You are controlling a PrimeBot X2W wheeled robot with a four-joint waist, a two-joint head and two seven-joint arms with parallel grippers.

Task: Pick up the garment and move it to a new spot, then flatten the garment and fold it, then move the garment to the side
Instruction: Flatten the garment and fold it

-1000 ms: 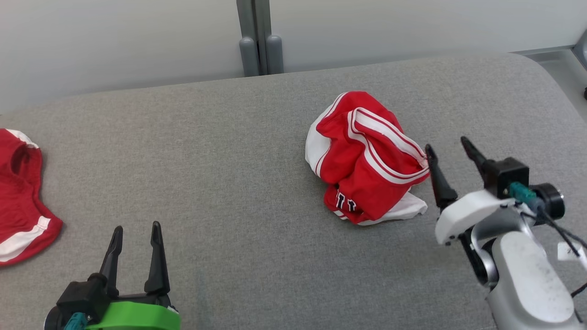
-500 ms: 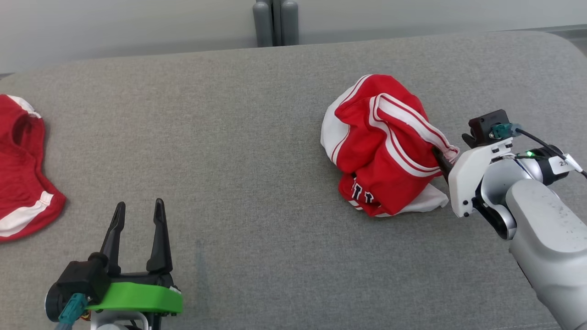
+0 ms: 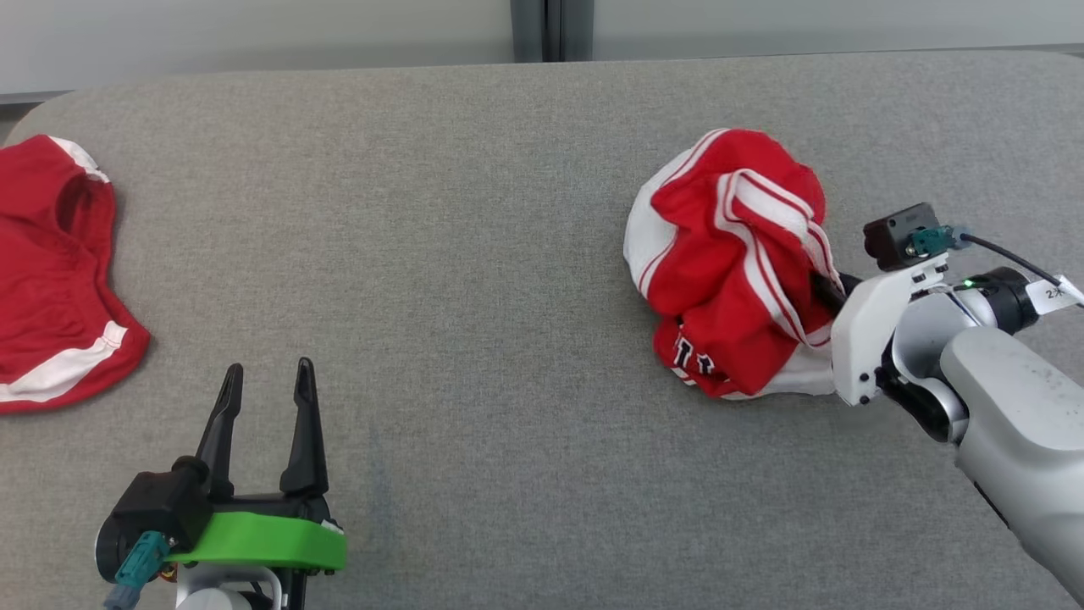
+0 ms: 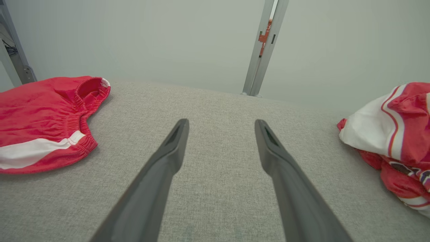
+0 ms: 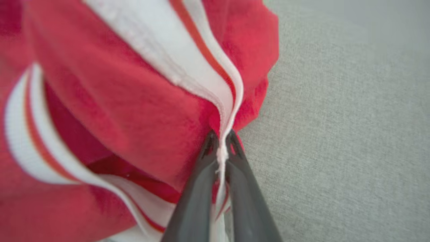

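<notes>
A crumpled red garment with white stripes and white panels lies bunched on the right of the grey table. My right gripper is shut on its striped white edge at the heap's right side. In the right wrist view the two dark fingers pinch the white hem of the garment. My left gripper stands open near the front left, nothing between its fingers. The left wrist view shows the left gripper open over bare cloth, with the garment at its far right.
A second red piece with a white band lies flat at the table's left edge, also in the left wrist view. A grey post rises behind the table against a pale wall. Bare grey surface spans the middle.
My right gripper has closed on the garment's striped edge, and the cloth there is drawn up toward the fingers. The head camera has tilted, shifting the whole picture. The left gripper is unchanged.
</notes>
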